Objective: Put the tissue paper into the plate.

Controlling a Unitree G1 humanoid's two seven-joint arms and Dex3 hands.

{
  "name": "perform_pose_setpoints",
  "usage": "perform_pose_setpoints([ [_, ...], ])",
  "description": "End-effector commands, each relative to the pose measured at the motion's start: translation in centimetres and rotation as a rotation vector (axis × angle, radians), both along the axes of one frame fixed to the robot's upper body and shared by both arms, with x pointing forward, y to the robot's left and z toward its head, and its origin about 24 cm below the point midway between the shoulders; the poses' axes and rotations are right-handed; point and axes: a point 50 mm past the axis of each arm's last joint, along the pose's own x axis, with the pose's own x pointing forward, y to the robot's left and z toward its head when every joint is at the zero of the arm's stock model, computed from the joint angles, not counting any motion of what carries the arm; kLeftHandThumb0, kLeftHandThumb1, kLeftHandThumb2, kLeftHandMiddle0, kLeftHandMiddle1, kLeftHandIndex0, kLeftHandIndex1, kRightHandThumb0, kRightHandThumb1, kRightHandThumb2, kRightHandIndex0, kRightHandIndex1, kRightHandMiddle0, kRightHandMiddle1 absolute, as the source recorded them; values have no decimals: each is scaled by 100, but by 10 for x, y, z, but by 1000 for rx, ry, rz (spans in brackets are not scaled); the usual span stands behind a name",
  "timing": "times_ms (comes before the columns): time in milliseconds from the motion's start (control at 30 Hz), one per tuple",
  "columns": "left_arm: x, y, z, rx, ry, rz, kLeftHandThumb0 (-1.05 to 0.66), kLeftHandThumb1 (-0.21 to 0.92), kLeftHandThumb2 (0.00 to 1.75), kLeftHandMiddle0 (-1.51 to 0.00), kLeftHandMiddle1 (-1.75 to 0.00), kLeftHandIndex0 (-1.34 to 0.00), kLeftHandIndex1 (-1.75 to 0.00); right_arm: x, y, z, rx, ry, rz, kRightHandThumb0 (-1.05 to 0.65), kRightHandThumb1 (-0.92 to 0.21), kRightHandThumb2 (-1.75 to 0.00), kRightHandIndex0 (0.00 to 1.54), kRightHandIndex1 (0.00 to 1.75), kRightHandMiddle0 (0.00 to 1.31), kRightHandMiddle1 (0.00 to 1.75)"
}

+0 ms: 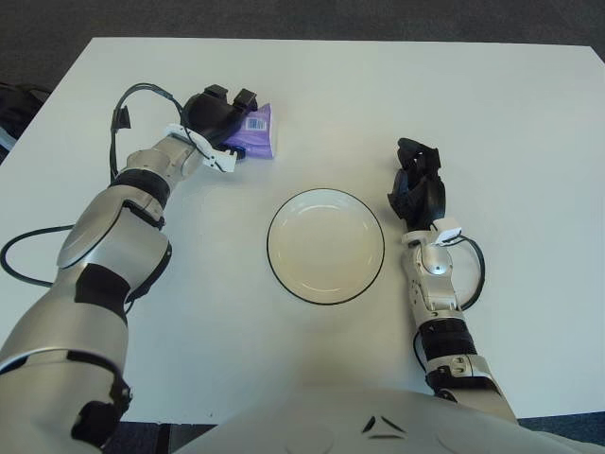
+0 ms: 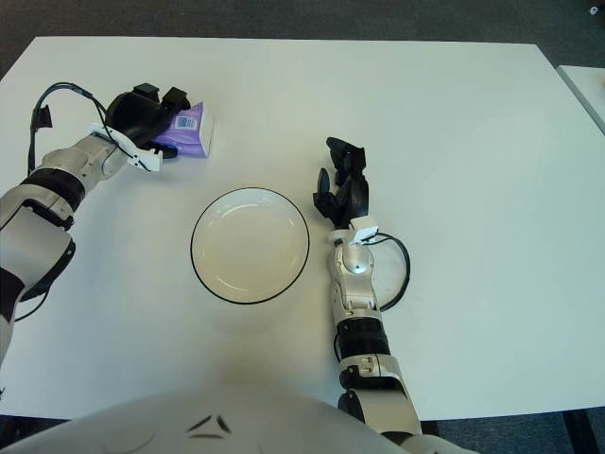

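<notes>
The tissue paper is a small purple pack (image 1: 258, 133) at the back left of the white table. My left hand (image 1: 216, 115) reaches over it from the left, and its dark fingers are curled around the pack's left half, hiding that part. The white plate (image 1: 325, 246) with a dark rim sits empty at the table's middle, nearer and to the right of the pack. My right hand (image 1: 416, 185) rests on the table just right of the plate, fingers relaxed and holding nothing.
The white table (image 1: 492, 104) has its back edge at the top and dark floor beyond it. A black cable (image 1: 142, 93) loops off my left wrist, and another (image 1: 19, 248) loops off my left forearm over the table's left part.
</notes>
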Motion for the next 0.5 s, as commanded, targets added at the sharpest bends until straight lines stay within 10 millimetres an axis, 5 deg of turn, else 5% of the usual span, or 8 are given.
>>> perform_pose_setpoints([
  [0,-9,7,-25,22,77,18,-47,35,127,-123,-175,-59,-175,-22,-10,-45,8,201,-31,-48,-92,-64,42,58,3,113],
  [467,-9,12,-19,-78,37,50,-46,37,125,-122,-175,-57,-175,-22,-9,-45,12,207,-30,-45,-89,-67,41,65,1,111],
])
